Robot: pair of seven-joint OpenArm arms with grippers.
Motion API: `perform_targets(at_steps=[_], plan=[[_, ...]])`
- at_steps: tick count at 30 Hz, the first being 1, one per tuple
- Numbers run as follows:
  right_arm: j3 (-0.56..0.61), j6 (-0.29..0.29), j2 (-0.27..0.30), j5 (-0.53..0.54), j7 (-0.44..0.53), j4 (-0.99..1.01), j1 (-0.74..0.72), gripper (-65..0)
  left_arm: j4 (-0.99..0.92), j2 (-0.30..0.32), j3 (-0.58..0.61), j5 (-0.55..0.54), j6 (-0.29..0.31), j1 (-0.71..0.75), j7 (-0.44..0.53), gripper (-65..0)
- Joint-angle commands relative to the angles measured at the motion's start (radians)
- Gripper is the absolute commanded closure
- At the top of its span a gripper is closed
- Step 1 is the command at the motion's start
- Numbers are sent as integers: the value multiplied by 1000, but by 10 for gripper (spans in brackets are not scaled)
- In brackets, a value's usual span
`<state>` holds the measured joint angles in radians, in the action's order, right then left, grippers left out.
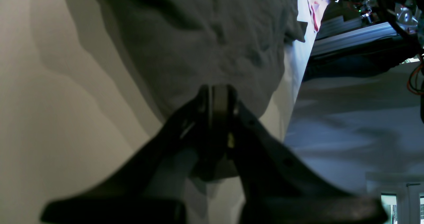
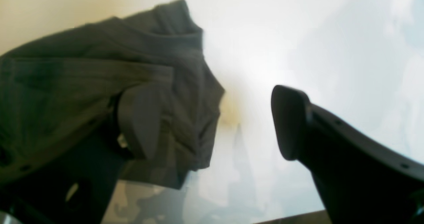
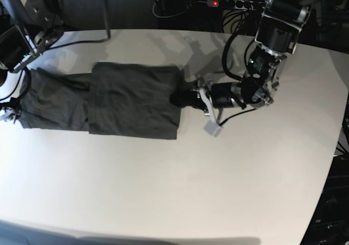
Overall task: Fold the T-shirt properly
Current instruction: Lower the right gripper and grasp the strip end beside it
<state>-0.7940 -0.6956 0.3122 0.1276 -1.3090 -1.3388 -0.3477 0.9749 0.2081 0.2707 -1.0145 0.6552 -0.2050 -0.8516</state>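
Base view shows the T-shirt [image 3: 125, 100] lying flattened toward the far left of the white counter [image 3: 218, 190], its left end stopping short of the counter edge; wide bare surface lies in front and to the right. The left end effector [image 3: 177, 99] lies low at the shirt's right edge. Left wrist view alone shows its jaws pressed together, pinching that grey fabric [image 1: 198, 45]. Right wrist view shows the right end effector [image 2: 212, 124] spread wide, one finger [image 2: 140, 118] above the shirt's bunched end [image 2: 99, 84], the other over bare counter.
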Motion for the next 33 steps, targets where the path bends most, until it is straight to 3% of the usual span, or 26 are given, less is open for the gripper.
perform_targets(at_steps=[1, 17, 25, 33], plan=[[5, -3, 18, 40, 7, -14, -3, -511, -14, 17, -4, 36, -47, 0, -18, -23], [3, -3, 15, 88, 52, 29, 55, -511, -12, 17, -4, 36, -47, 0, -18, -23], [45, -3, 94, 198, 144, 239, 62, -511, -12, 17, -4, 36, -47, 0, -18, -23], [55, -3, 97, 203, 156, 242, 66, -511, -14, 15, -6, 35, -47, 0, -18, -23]])
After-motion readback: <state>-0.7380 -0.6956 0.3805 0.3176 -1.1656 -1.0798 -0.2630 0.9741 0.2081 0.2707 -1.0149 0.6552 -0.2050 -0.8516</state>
